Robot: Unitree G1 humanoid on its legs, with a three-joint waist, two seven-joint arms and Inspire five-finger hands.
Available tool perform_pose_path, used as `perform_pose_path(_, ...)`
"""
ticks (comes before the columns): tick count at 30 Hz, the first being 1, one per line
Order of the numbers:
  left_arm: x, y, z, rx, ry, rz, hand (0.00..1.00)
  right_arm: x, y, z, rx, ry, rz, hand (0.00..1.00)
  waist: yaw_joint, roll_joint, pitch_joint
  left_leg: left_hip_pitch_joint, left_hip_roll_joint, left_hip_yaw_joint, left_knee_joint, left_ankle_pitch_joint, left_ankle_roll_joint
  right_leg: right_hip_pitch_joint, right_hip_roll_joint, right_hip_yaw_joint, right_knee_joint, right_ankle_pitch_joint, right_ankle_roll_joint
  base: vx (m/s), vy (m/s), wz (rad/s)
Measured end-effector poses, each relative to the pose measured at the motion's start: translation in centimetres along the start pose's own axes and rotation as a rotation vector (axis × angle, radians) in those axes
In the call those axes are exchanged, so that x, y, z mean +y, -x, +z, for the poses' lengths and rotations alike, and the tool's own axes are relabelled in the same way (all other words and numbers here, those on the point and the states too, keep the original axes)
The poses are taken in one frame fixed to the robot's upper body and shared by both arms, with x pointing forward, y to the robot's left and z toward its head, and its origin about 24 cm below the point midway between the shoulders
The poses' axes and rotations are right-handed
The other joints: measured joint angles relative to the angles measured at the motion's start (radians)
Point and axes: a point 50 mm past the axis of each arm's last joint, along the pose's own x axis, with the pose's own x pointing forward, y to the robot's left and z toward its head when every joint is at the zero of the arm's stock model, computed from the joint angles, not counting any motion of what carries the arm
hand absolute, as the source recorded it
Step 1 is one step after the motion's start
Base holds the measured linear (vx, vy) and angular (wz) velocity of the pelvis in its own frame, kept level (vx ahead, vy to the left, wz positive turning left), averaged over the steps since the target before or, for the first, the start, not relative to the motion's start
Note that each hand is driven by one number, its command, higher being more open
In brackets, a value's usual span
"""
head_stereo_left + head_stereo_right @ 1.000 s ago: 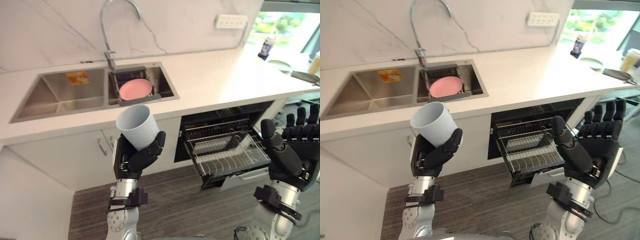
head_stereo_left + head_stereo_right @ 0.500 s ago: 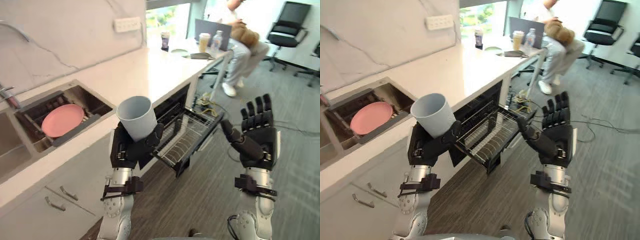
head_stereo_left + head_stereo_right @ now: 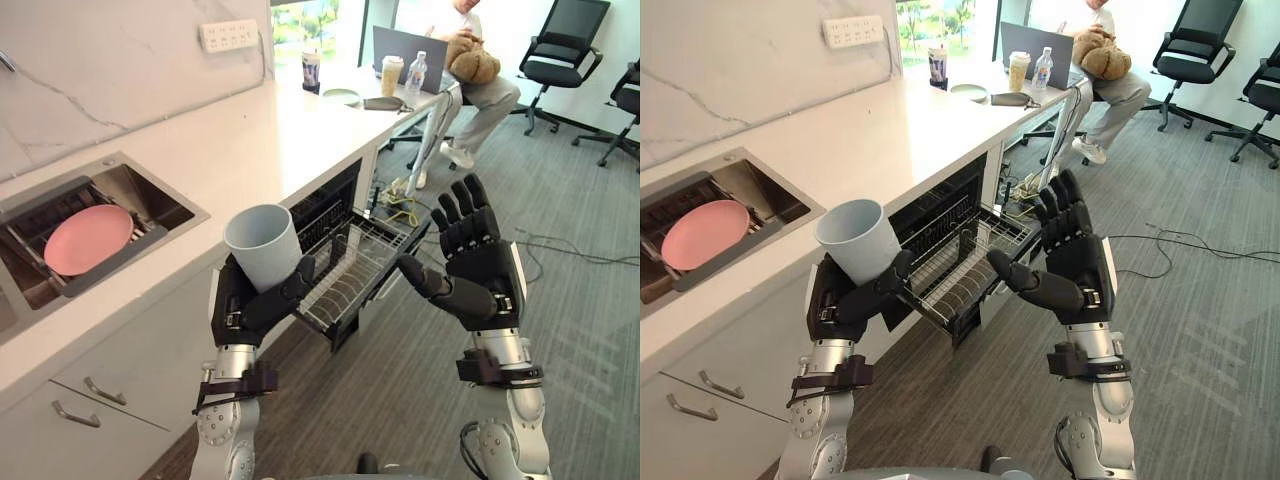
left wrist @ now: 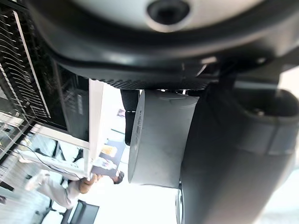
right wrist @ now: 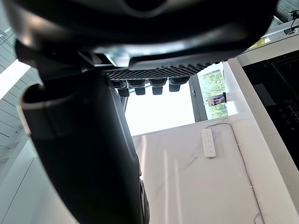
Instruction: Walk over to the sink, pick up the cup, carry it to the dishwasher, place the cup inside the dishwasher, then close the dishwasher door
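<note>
My left hand is shut on a pale grey cup, held upright at chest height in front of the counter; the left wrist view shows the cup clasped against the palm. The dishwasher stands open under the counter, its wire rack pulled out just right of the cup. My right hand is raised, fingers straight and spread, empty, to the right of the rack above the floor. The sink lies at the left with a pink plate in it.
The white counter runs back to a window, carrying cups, a bottle and a small dish at its far end. A person sits at a laptop beyond it. Office chairs stand at the back right. Cabinet doors with handles lie below the sink.
The camera has turned right, so sink, faucet and dishwasher slid left and the room came in. The left hand still holds the cup; the right hand stays raised and open.
</note>
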Motion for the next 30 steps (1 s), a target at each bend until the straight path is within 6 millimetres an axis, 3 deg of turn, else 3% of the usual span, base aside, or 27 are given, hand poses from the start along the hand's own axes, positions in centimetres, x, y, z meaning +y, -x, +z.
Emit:
perform_pose_path(1, 0.3, 0.5, -0.2, 0.014, 0.004, 0.025, 0.0, -0.2, 0.0, -0.1, 0.008, 0.0, 0.002, 1.0, 0.007, 0.009, 0.011, -0.054, 0.013, -0.01, 0.108, 0.022, -0.036, 0.034, -0.005, -0.005, -0.003, -0.011, -0.014, 0.18, -0.079, 0.09)
perform_pose_path(2, 0.2, 0.8, -0.3, 0.02, 0.012, 0.034, 0.0, -0.4, 0.1, -0.3, 0.015, -0.001, -0.009, 1.0, 0.009, 0.012, 0.009, -0.058, -0.014, -0.003, 0.073, -0.028, -0.06, 0.048, -0.018, -0.008, -0.001, -0.02, -0.014, 0.24, -0.047, 0.15)
perform_pose_path(4, 0.0, 0.9, -0.4, 0.022, 0.023, 0.024, 0.0, -0.8, 0.4, -0.5, 0.022, 0.001, -0.035, 1.0, 0.012, 0.015, 0.008, -0.059, -0.082, 0.006, -0.071, -0.07, -0.053, 0.06, -0.043, -0.021, -0.002, -0.021, -0.005, 0.19, 0.019, 0.21)
perform_pose_path(5, -0.3, 0.9, -0.3, 0.014, 0.023, 0.01, 0.0, -0.9, 0.6, -0.6, 0.03, 0.002, -0.047, 1.0, 0.013, 0.019, 0.006, -0.052, -0.147, 0.009, -0.271, -0.047, -0.04, 0.064, -0.057, -0.035, -0.006, -0.022, 0.001, 0.15, 0.047, 0.26)
perform_pose_path(6, -0.5, 0.8, -0.2, 0.008, 0.02, 0.002, 0.0, -0.9, 0.7, -0.7, 0.037, 0.005, -0.047, 1.0, 0.014, 0.033, -0.001, -0.043, -0.17, 0.004, -0.401, 0.022, -0.018, 0.064, -0.052, -0.04, -0.007, -0.027, 0.01, 0.15, 0.05, 0.16)
perform_pose_path(7, -0.6, 0.8, -0.2, 0.008, 0.021, -0.001, 0.0, -0.8, 0.8, -0.8, 0.046, 0.003, -0.049, 1.0, 0.021, 0.036, -0.003, -0.026, -0.176, 0.003, -0.442, 0.097, 0.037, 0.066, -0.049, -0.038, -0.006, -0.033, 0.019, 0.16, 0.06, 0.07)
perform_pose_path(8, -0.6, 0.8, -0.2, 0.009, 0.02, -0.002, 0.0, -0.4, 1.1, -1.2, 0.062, -0.01, -0.049, 1.0, 0.023, 0.023, 0.002, 0.009, -0.202, 0.003, -0.499, 0.128, 0.078, 0.077, -0.063, -0.039, -0.007, -0.038, 0.028, 0.16, 0.058, 0.12)
perform_pose_path(12, -1.2, 0.2, -0.1, -0.008, 0.03, -0.022, 0.0, 0.8, 0.4, -1.5, 0.059, -0.021, -0.012, 1.0, 0.032, 0.014, 0.007, 0.045, -0.254, -0.002, -0.58, 0.153, 0.102, 0.085, -0.099, -0.049, -0.017, -0.048, 0.052, 0.1, 0.061, 0.12)
perform_pose_path(16, -2.3, -0.6, 0.1, -0.029, 0.044, -0.069, 0.0, 1.3, -0.6, -0.6, 0.004, -0.021, 0.014, 1.0, 0.031, 0.008, 0.003, 0.075, -0.285, -0.004, -0.638, 0.166, 0.114, 0.099, -0.115, -0.056, -0.035, -0.048, 0.069, 0.04, 0.05, 0.06)
perform_pose_path(19, -3.3, -1.3, 0.4, -0.048, 0.063, -0.117, 0.0, 1.5, -0.8, 0.1, -0.031, -0.018, 0.018, 1.0, 0.023, -0.014, -0.013, 0.077, -0.306, -0.023, -0.647, 0.161, 0.122, 0.101, -0.133, -0.078, -0.02, -0.057, 0.084, 0.08, 0.054, 0.18)
perform_pose_path(21, -3.8, -1.4, 0.4, -0.047, 0.071, -0.134, 0.0, 1.3, -0.8, 0.2, -0.029, -0.016, 0.013, 1.0, 0.015, -0.012, -0.015, 0.077, -0.299, -0.037, -0.642, 0.155, 0.125, 0.058, -0.141, -0.081, 0.081, -0.078, 0.088, 0.04, 0.055, 0.2)
perform_pose_path(22, -4.0, -1.5, 0.5, -0.055, 0.042, -0.145, 0.0, 1.1, -0.8, 0.0, -0.012, -0.02, 0.0, 1.0, 0.0, -0.015, -0.012, 0.088, -0.285, -0.046, -0.642, 0.155, 0.133, -0.038, -0.167, -0.076, 0.297, -0.103, 0.081, 0.04, 0.094, 0.19)
perform_pose_path(24, -3.7, -1.5, 0.4, -0.052, 0.009, -0.147, 0.0, 1.2, -0.7, -0.5, 0.001, -0.033, -0.002, 1.0, -0.006, -0.028, -0.011, 0.109, -0.283, -0.049, -0.643, 0.154, 0.138, -0.059, -0.191, -0.082, 0.361, -0.129, 0.059, 0.03, 0.078, 0.13)
perform_pose_path(25, -3.2, -1.6, 0.5, -0.052, -0.028, -0.134, 0.0, 1.5, -0.6, -0.8, 0.004, -0.054, 0.004, 1.0, -0.007, -0.05, -0.024, 0.122, -0.294, -0.048, -0.643, 0.148, 0.137, -0.064, -0.224, -0.089, 0.323, -0.126, 0.051, 0.03, 0.025, 0.07)
perform_pose_path(27, -2.3, -1.9, 0.9, -0.067, -0.061, -0.105, 0.0, 2.1, -0.7, -1.0, 0.001, -0.074, 0.032, 1.0, -0.005, -0.065, -0.034, 0.122, -0.3, -0.048, -0.64, 0.143, 0.132, -0.066, -0.239, -0.075, 0.224, -0.078, 0.036, 0.03, -0.017, 0.03)
perform_pose_path(28, -1.9, -2.1, 1.1, -0.078, -0.08, -0.084, 0.0, 2.4, -0.8, -1.1, 0.001, -0.083, 0.051, 1.0, -0.002, -0.075, -0.034, 0.122, -0.305, -0.049, -0.632, 0.135, 0.124, -0.066, -0.242, -0.059, 0.182, -0.012, 0.034, 0.01, -0.096, 0.04)
perform_pose_path(29, -1.3, -2.2, 1.2, -0.083, -0.091, -0.046, 0.0, 2.7, -0.7, -1.2, 0.005, -0.089, 0.072, 1.0, 0.001, -0.073, -0.035, 0.119, -0.301, -0.056, -0.619, 0.119, 0.108, -0.046, -0.23, -0.034, 0.153, -0.015, 0.068, -0.01, -0.124, 0.03)
perform_pose_path(30, -1.1, -2.3, 1.3, -0.088, -0.094, -0.033, 0.0, 2.7, -0.8, -1.1, 0.002, -0.091, 0.076, 1.0, 0.004, -0.076, -0.036, 0.116, -0.3, -0.056, -0.619, 0.118, 0.104, -0.028, -0.224, -0.029, 0.115, -0.023, 0.081, -0.02, -0.138, 0.03)
